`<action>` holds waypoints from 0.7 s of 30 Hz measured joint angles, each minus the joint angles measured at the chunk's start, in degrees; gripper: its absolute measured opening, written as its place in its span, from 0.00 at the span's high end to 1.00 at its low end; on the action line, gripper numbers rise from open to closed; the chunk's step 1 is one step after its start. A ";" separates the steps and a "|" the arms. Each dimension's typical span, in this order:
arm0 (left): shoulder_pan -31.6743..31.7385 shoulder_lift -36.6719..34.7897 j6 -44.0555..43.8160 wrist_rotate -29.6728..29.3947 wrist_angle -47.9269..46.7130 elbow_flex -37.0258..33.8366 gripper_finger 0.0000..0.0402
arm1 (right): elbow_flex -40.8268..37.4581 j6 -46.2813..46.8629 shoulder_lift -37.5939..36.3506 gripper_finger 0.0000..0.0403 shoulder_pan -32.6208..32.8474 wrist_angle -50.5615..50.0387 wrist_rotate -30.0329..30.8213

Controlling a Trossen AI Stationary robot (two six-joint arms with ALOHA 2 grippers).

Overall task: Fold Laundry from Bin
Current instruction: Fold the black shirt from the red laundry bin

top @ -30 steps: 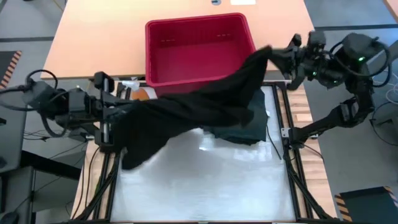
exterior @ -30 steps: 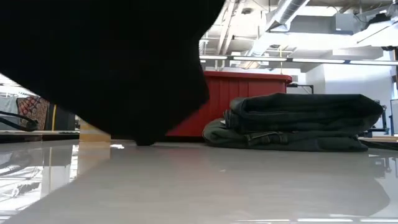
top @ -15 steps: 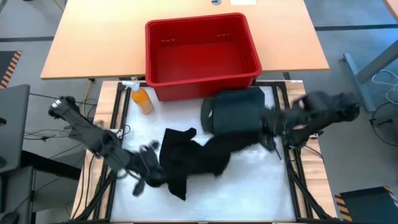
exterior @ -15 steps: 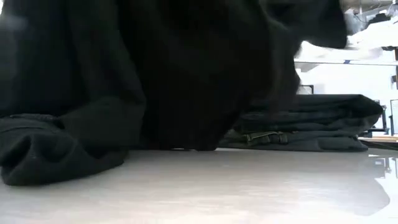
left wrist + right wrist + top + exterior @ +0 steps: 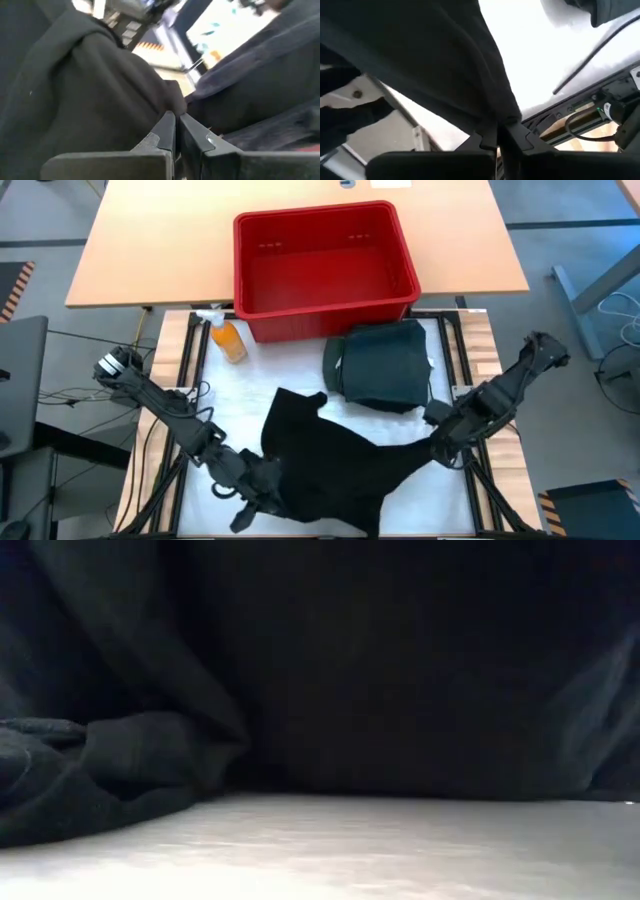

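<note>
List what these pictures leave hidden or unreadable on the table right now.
- Low view: the black garment fills the frame, hiding the red bin, the folded stack and both arms.
- High view: the near edge of the black garment is cut off by the picture's bottom edge.
- High view: what lies under the folded dark green clothes is hidden by the stack itself.
- High view: the label on the orange spray bottle is too small to read.

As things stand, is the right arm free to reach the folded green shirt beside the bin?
Probably not yet: the right gripper is shut on the black garment. The folded green shirt lies uncovered nearby, so nothing else blocks it.
</note>
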 joint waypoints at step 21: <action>-5.62 3.14 -21.76 4.87 -4.90 -5.32 1.00 | -12.69 -22.54 1.49 0.55 -11.04 42.66 3.39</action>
